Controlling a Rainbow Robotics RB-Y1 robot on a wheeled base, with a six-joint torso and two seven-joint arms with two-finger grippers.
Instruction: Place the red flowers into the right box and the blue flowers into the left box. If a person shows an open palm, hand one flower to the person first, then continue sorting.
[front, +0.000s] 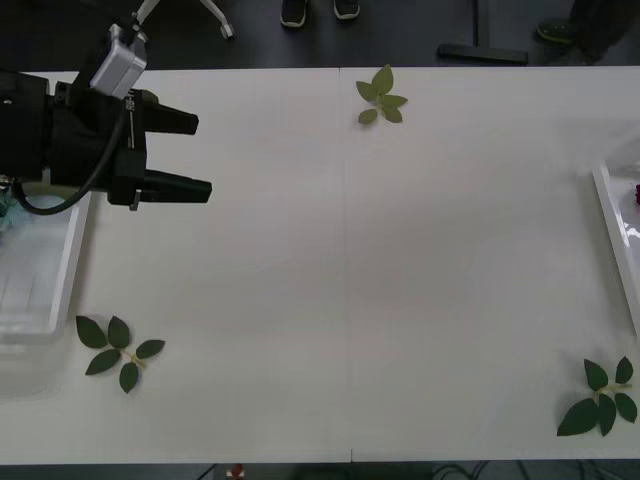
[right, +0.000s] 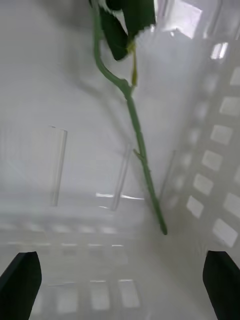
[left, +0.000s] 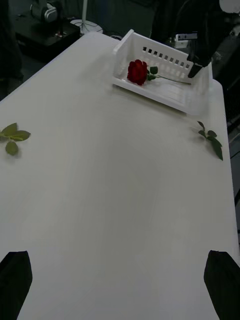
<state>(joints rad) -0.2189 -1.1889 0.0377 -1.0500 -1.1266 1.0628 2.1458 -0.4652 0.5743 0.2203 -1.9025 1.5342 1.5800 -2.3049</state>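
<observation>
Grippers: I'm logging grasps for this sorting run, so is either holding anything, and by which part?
Nothing is held. The right gripper is open above the rose stem lying in the right box; the left gripper is open over the table.

The table looks like a smooth matt white top, no real shine on it. The right box is white plastic, kinda glossy, with cut-out slots in its walls. The left box is milky, half see-through plastic. The red rose has a soft cloth-like bloom, and its stem looks like dull green plastic. Loose leaf sprigs look matt.
</observation>
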